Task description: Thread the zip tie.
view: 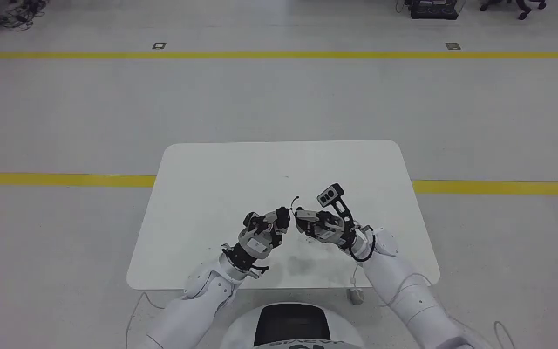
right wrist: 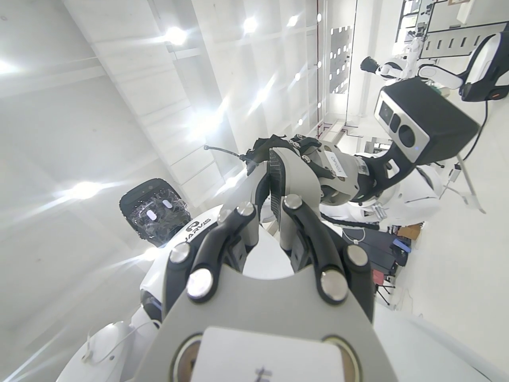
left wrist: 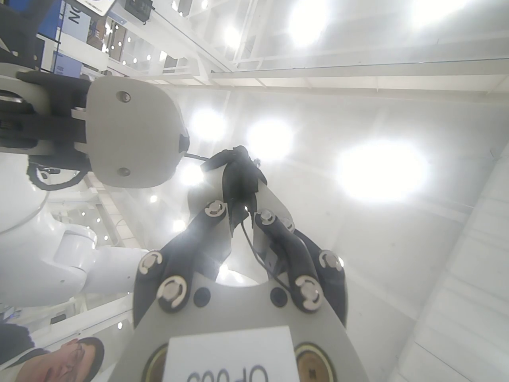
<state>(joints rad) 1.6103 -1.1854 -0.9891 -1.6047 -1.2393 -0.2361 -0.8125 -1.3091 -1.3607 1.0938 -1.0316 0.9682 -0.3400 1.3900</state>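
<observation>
Both arms hold their grippers up above the near middle of the white table [view: 279, 166], tip to tip. My left gripper [view: 282, 218] [left wrist: 238, 176] is shut on the thin black zip tie [left wrist: 248, 240], and a strand of it runs back between the fingers. My right gripper [view: 302, 220] [right wrist: 260, 166] is shut on the same zip tie [right wrist: 222, 150]. A short free end pokes out past its fingertips and rises between the two grippers [view: 295, 204]. The zip tie's head is hidden between the fingertips.
The table's bare top stretches beyond and to both sides of the grippers. Yellow floor lines [view: 78, 180] run past the table, and grey floor lies around it.
</observation>
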